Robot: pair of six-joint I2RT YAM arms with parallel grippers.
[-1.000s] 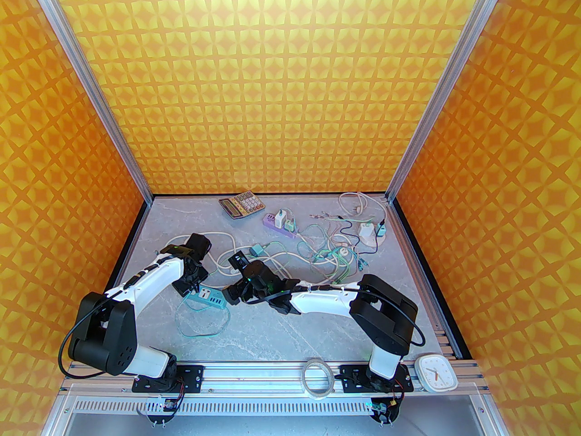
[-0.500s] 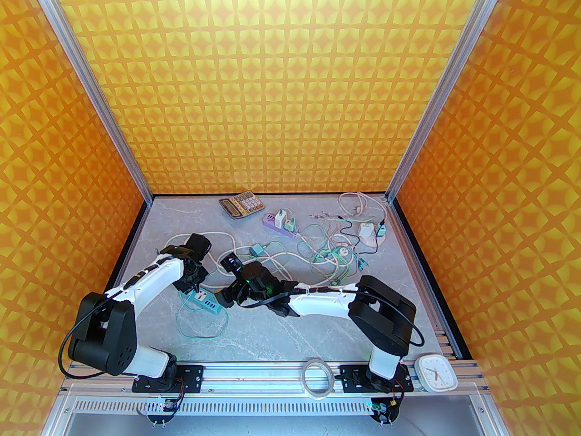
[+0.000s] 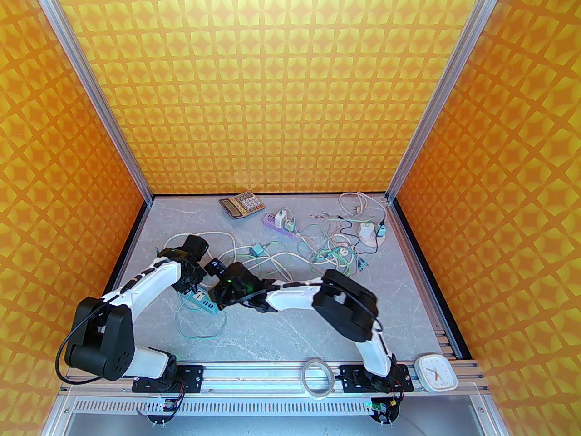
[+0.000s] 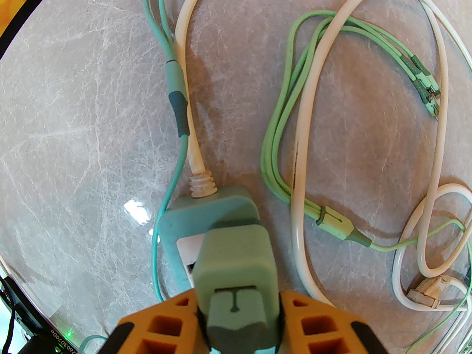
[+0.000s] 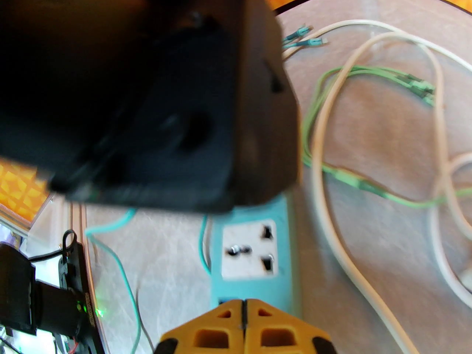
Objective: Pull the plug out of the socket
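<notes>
The grey marble-patterned tabletop (image 4: 73, 131) is polished and glossy, with a bright glint of light at the lower left of the left wrist view. The sage-green square plastic plug (image 4: 236, 267) looks matt and smooth, with softly rounded edges. Under it, the teal plastic socket strip (image 4: 167, 223) has a slight sheen, and its white plastic faceplate (image 5: 247, 267) is shinier. The thick cream cable (image 4: 194, 153) looks rubbery and smooth, ribbed where it enters the strip. The left gripper (image 4: 239, 297) has orange fingers (image 4: 166, 325) of matt plastic. Along the bottom of the top view, the silver metal rail (image 3: 272, 373) has a brushed finish.
</notes>
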